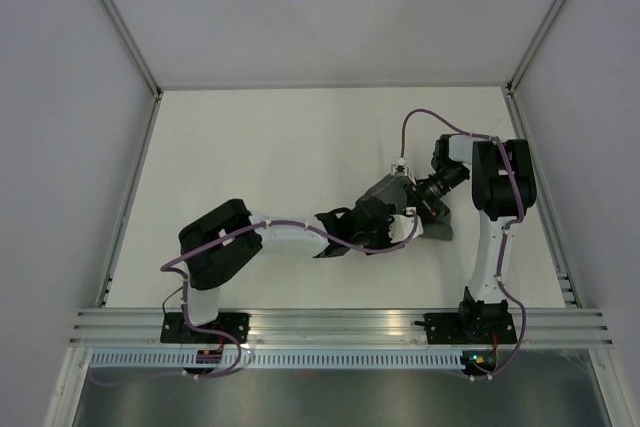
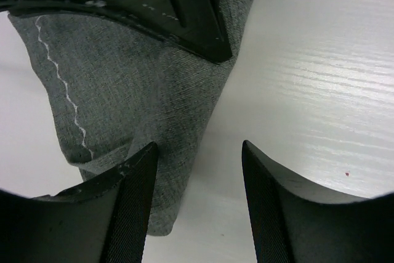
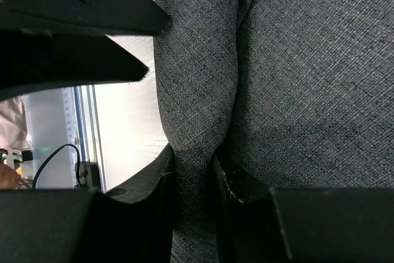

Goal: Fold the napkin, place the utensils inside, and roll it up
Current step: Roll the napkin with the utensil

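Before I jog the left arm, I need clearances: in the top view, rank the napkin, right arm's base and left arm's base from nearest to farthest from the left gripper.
1. napkin: mid-table, right by the open left gripper.
2. right arm's base: near edge, right side.
3. left arm's base: near edge, far left.

A robotics lab bench is showing here. The left arm (image 1: 290, 237) and right arm (image 1: 490, 237) are sitting bolted to an aluminium rail (image 1: 340, 319) well behind the left gripper (image 2: 198, 146) and right gripper (image 3: 194, 158). A slotted cable duct (image 1: 340, 358) is running just behind that rail. Plain pale panels (image 1: 60, 97) in metal framing are boxing in the white table (image 1: 280, 147) ahead of the grippers and on both sides. Purple cables (image 1: 404, 137) are looping along the arms. Off to one side of the right gripper, past the table edge, a black lead (image 3: 52, 158) and a small green light (image 3: 44, 149) are showing.
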Tool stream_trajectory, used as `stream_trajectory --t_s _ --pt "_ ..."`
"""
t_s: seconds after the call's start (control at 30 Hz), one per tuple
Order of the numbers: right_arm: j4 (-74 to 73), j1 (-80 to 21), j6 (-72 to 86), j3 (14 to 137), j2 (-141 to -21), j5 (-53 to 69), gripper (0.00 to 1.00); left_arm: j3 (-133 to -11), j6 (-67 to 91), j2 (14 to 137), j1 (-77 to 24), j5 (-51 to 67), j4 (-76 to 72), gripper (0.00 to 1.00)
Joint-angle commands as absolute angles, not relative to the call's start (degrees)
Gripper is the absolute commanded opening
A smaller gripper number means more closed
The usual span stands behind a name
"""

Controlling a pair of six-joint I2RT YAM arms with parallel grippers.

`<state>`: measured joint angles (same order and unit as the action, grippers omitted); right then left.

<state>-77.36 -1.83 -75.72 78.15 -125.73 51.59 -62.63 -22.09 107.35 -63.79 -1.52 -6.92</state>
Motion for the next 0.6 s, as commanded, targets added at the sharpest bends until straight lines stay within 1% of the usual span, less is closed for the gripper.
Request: stream_trajectory --t_s 0.0,0.23,0.57 --pt "-77.17 -1.85 -77.52 80.59 -127.53 53.26 0.25 -65.56 -29.17 109.5 -65.83 -6.06 -12.65 0.63" --pt "-75.41 -2.28 -75.32 80.51 -127.53 52.65 0.25 -66.53 -35.06 113.72 -66.88 -9.05 -18.89 0.63" --pt "-72.86 -3.34 -71.72 80.51 -127.71 51.42 0.25 -68.29 -36.65 118.74 -67.41 -7.12 -18.98 0.62"
